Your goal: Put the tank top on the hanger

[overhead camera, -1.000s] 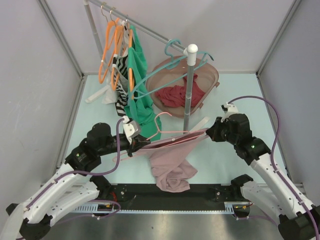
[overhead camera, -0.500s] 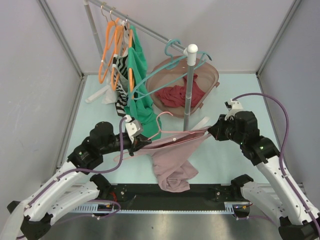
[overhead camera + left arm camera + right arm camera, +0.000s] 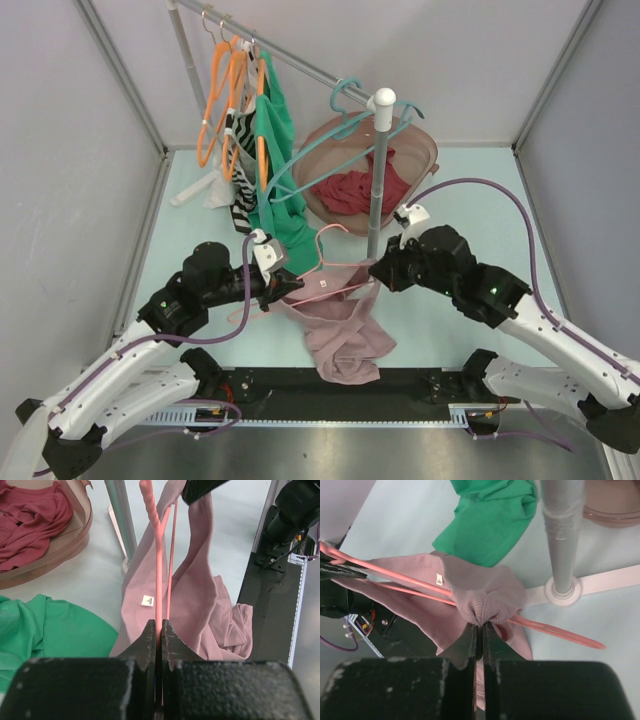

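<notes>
The light-pink hanger (image 3: 335, 283) is held level above the table between my two grippers. My left gripper (image 3: 286, 290) is shut on the hanger's left arm; in the left wrist view its jaws (image 3: 160, 625) pinch the thin pink bar (image 3: 159, 575). The mauve-pink tank top (image 3: 342, 335) drapes from the hanger down to the table, white label (image 3: 147, 600) showing. My right gripper (image 3: 379, 272) is shut on a bunched fold of the tank top (image 3: 485, 595), right over the hanger bar (image 3: 560, 631).
A grey rack pole (image 3: 377, 170) stands just behind the hanger. A brownish basin (image 3: 425, 150) holds a dark red garment (image 3: 352, 190). A green garment (image 3: 280, 180), orange hangers (image 3: 215, 100) and a teal hanger (image 3: 345, 98) hang on the rail.
My right gripper has moved left along the hanger toward the left gripper, carrying the fabric with it. The tank top now bunches nearer the hanger's middle. The left gripper has barely moved.
</notes>
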`<state>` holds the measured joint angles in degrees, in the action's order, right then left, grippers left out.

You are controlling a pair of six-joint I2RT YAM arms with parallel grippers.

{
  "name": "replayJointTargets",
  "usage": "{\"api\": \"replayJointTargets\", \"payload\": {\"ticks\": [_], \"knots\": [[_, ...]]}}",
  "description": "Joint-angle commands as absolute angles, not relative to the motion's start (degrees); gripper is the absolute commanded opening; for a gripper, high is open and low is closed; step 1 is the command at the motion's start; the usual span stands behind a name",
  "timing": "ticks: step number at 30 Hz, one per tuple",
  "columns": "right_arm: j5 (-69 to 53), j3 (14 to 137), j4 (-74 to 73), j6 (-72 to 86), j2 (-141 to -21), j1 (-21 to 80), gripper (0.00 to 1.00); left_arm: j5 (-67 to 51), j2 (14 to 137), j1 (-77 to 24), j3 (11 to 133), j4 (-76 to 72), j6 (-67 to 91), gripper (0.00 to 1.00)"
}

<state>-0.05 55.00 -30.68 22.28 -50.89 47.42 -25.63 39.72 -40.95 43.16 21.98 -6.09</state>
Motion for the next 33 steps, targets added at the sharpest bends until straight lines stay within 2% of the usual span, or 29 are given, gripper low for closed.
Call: {"api": "replayJointTargets", "payload": {"ticks": [1,4,6,7,9,11,13,17,25,30,33], "knots": [[5.4,58.2,-28.2,23.1,-52.4,50.1,0.0,-25.4,39.3,-40.5,43.4,20.2,-6.4,0.0],[6.2,57.9,-29.4,23.2,-51.7,50.2,0.01,-24.6,38.8,-40.5,43.4,20.1,-6.2,0.0],[6.3,57.7,-29.9,23.0,-50.4,50.2,0.08,-24.0,38.6,-40.4,43.3,20.1,-5.9,0.0],[6.3,57.8,-30.3,22.9,-49.9,50.1,0.14,-23.8,38.6,-40.4,43.3,20.2,-5.9,0.0],[6.2,58.0,-30.7,22.6,-49.3,50.1,0.41,-23.1,38.8,-40.4,43.5,20.6,-5.6,0.0],[5.7,58.3,-31.0,22.0,-49.1,50.0,0.62,-22.8,38.9,-40.4,44.0,21.2,-5.5,0.0],[5.4,58.5,-31.7,21.5,-49.2,50.0,0.78,-22.2,38.7,-40.4,44.6,21.4,-5.2,0.0],[6.9,59.6,-33.0,21.0,-48.5,49.8,0.95,-22.1,38.5,-40.4,45.5,21.9,-4.1,0.0],[7.0,62.2,-35.7,18.7,-45.9,45.1,0.98,-22.9,37.4,-40.4,46.6,23.0,-2.7,0.0],[4.0,62.1,-36.6,17.8,-44.9,39.8,0.98,-20.9,36.4,-40.5,51.7,30.2,-1.6,0.0],[2.5,62.2,-37.3,17.1,-44.2,36.7,0.98,-15.4,38.3,-40.5,56.9,38.2,-1.8,0.0]]}}
